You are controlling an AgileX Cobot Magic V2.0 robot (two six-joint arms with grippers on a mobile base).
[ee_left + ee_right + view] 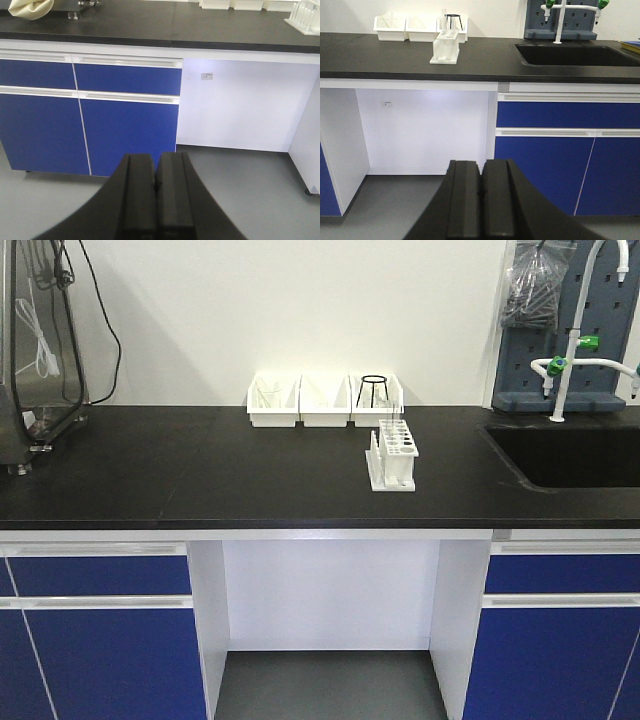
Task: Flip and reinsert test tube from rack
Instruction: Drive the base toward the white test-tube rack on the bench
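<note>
While both arms hang low in front of the cupboards, the front view shows a long black bench (200,470). A small white rack (392,458) stands on it near the middle, just in front of three white bins (325,402) lined up by the wall. Clear glass sticks up out of the rack's holes, but it is too small there to count. A black ring stand (373,390) is at the right-hand bin. A sink (570,455) is set into the bench further right.

The left wrist view looks down at the left tool (156,167). Its two black fingers are pressed together and nothing is between them. It hangs over the grey floor (250,190), in front of blue cupboard doors (125,125). The rack shows only in the top right corner, well apart from it.

The right wrist view shows the right tool (482,172), closed tight and empty too, low down below the bench edge. Up on the bench, a test tube (444,20) stands upright in the rack and pokes out above its top.
</note>
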